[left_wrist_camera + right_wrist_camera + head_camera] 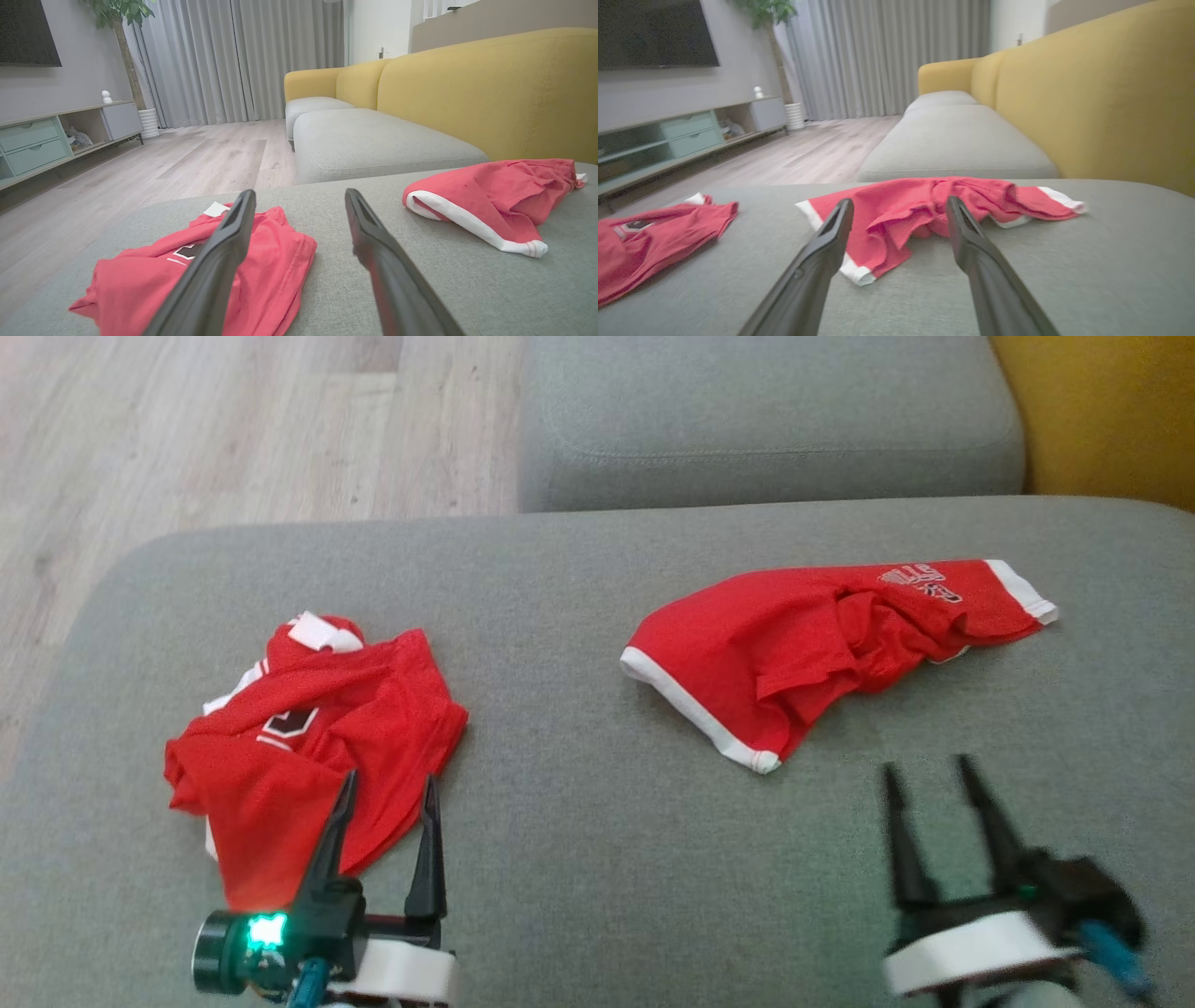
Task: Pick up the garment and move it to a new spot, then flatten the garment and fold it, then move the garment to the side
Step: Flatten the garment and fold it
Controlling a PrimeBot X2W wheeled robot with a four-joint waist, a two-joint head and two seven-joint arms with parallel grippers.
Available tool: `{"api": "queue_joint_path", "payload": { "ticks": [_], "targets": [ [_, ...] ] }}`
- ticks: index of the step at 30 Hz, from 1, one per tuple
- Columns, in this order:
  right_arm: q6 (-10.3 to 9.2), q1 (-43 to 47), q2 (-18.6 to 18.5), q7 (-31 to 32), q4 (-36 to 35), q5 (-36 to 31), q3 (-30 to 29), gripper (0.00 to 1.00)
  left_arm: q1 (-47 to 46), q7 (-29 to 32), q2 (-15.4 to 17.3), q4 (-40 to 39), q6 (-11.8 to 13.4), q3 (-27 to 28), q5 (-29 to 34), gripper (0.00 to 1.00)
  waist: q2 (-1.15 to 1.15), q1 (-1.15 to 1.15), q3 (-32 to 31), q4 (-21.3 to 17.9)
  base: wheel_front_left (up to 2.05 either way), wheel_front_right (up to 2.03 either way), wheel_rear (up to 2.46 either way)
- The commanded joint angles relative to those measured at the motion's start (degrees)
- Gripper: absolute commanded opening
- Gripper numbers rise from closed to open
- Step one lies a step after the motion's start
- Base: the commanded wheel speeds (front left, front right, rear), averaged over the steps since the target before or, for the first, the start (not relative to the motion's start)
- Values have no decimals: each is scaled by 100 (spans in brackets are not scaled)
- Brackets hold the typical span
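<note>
Red garment [747, 653] lies crumpled (white-trimmed, print blurred, perhaps lettering).

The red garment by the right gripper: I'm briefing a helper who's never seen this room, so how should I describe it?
Find the wide grey cushion by the yellow sofa back. Of two red garments on it, the long red garment lies nearer the yellow back, beyond the right gripper. Unlike the bunched jersey, it lies stretched out with white bands at both ends.
</note>
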Motion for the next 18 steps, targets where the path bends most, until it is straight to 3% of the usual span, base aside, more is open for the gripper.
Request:
{"api": "queue_joint_path", "payload": {
  "ticks": [1, 8, 18],
  "targets": [
    [-4, -349, -37, -33, -97, -162, 274, 100, -362, -68, 49, -189, -19, 241, 19, 100, 0, 1, 74, 52, 0, 0, 0],
    [-4, -1082, -37, 322, 567, -735, 838, 100, -537, -69, -15, -102, -141, 166, 75, 100, 0, 1, 450, 276, 0, 0, 0],
    [-4, -2155, -37, 1072, 2042, -1359, 712, 100, -882, -69, -189, 10, -311, 90, 168, 100, 0, 1, 894, 688, 0, 0, 0]
  ]
}}
